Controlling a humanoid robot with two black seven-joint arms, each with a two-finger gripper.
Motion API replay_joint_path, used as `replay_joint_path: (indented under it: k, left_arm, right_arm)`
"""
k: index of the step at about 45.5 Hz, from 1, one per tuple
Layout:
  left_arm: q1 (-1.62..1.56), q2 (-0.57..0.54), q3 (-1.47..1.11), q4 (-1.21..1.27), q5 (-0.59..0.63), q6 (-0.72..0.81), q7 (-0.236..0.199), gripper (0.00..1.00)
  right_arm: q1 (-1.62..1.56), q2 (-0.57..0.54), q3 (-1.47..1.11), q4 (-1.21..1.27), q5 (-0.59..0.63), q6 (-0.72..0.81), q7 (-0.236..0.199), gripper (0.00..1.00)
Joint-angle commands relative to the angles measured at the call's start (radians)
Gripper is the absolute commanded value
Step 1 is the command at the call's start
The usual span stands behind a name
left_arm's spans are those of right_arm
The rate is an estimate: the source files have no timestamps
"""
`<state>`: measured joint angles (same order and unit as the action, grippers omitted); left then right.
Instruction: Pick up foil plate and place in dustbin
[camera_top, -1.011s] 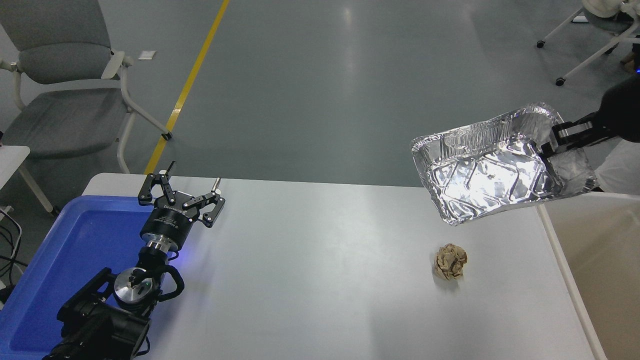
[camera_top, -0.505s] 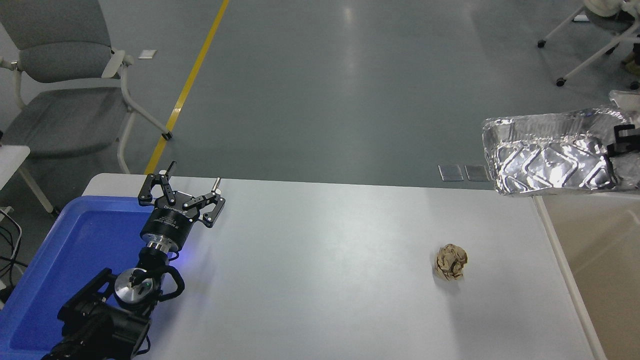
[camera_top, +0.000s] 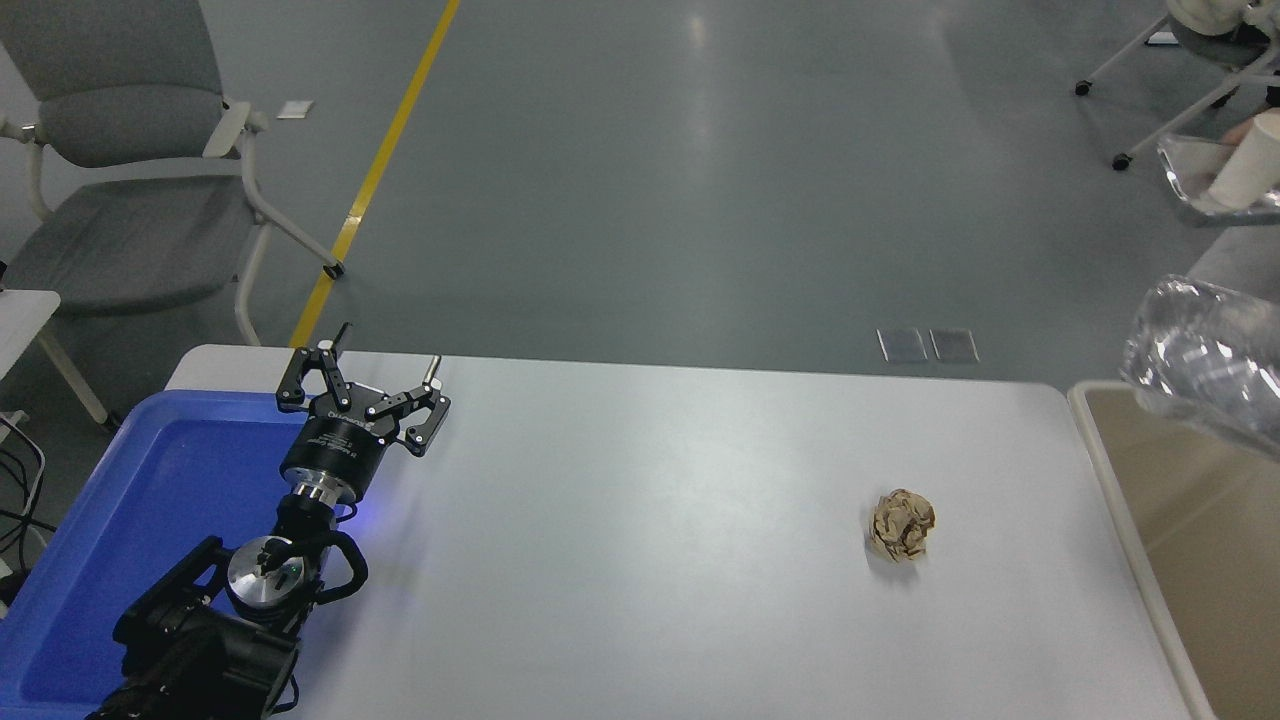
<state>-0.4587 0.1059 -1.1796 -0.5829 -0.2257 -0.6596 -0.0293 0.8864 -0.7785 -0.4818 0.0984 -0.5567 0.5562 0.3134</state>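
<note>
The foil plate (camera_top: 1205, 365) shows as a blurred shiny silver shape at the right edge, in the air above the beige dustbin (camera_top: 1100, 440), whose pale rim runs along the table's right end. Most of the plate is cut off by the picture's edge. My right gripper and arm are out of view. My left gripper (camera_top: 365, 378) is parked open at the lower left, by the blue tray.
A small brown paper ball (camera_top: 902, 524) lies on the white table (camera_top: 650, 540) right of centre. A blue shallow tray (camera_top: 130, 510) sits at the table's left end. A grey chair (camera_top: 120, 180) stands at the far left, and chair legs on castors (camera_top: 1140, 110) at the top right.
The foil plate has moved right, from above the table's right end to over the dustbin, and is now mostly out of frame. The right gripper has left the view. The left arm has not moved.
</note>
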Motion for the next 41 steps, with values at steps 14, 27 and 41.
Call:
replay_joint_path:
  k: [14,27,41]
  left_arm:
    - [0.000,0.000,0.000,0.000,0.000,0.000,0.000,0.99]
    - [0.000,0.000,0.000,0.000,0.000,0.000,0.000,0.99]
    - [0.000,0.000,0.000,0.000,0.000,0.000,0.000,0.99]
  right_arm:
    - [-0.277,0.117,0.126,-0.170,0.106,-0.071,-0.007,0.00]
    - [-0.337,0.133,0.192,-0.169,0.107,-0.104,-0.010,0.00]
    - [-0.368,0.137,0.204,-0.169,0.107,-0.157,-0.016,0.37]
